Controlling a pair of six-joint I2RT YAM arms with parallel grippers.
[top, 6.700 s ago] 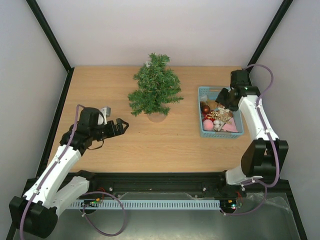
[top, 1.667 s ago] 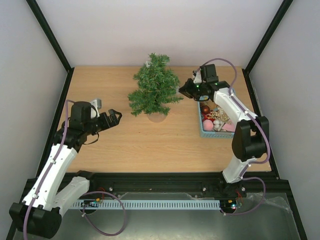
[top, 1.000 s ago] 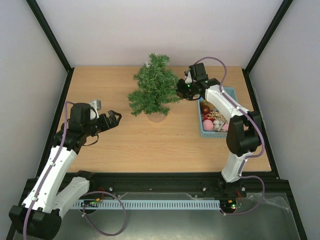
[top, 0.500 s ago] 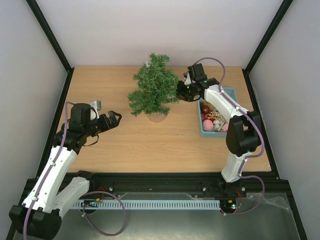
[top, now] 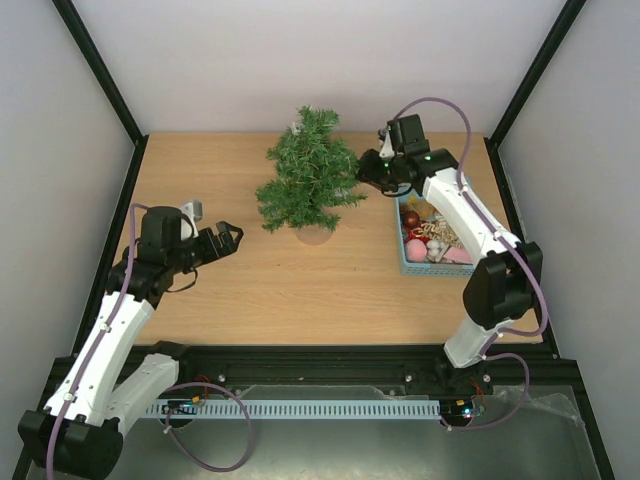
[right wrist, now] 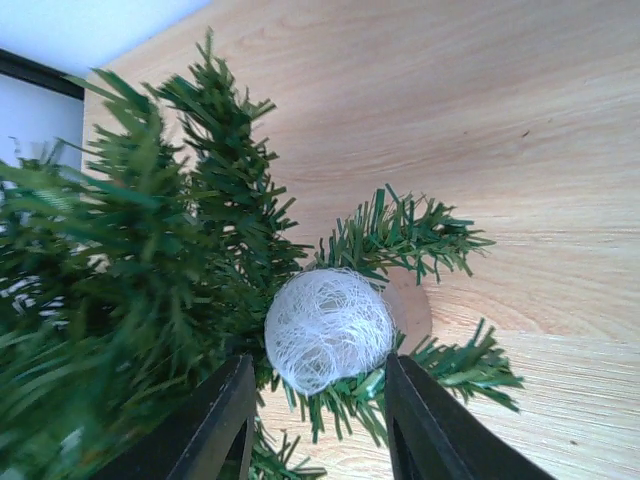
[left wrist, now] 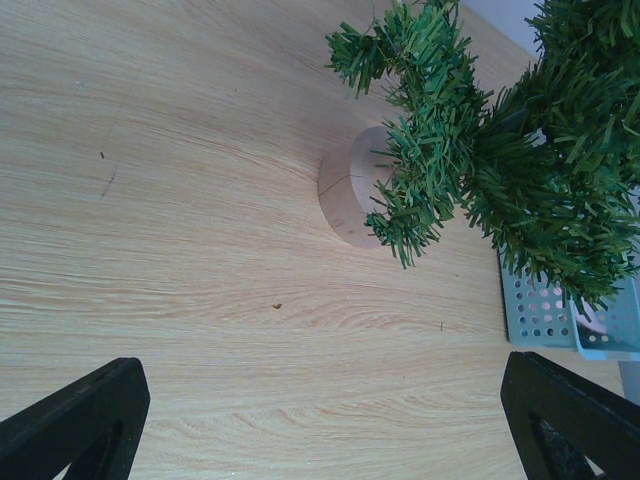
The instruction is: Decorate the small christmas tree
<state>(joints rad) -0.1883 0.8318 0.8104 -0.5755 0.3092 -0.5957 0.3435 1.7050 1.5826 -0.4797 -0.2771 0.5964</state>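
Note:
The small christmas tree [top: 310,180] stands at the table's back middle on its round tan base [left wrist: 350,200]. A white fibrous ball [right wrist: 330,343] rests on a lower branch of the tree [right wrist: 140,260] on its right side. My right gripper [top: 367,172] is at that side of the tree. Its jaws [right wrist: 318,372] are open, one finger on each side just short of the ball, with gaps showing. My left gripper [top: 232,238] hovers wide open over bare wood left of the tree [left wrist: 520,170], nothing between its fingers [left wrist: 322,375].
A light-blue basket [top: 404,250] with several ornaments, red, pink and gold, sits right of the tree under my right arm; its corner [left wrist: 540,310] shows in the left wrist view. Black frame posts and white walls bound the table.
The right gripper went from shut to open, letting go of the white ball on the branch, and drew slightly back to the right. The left arm has not moved.

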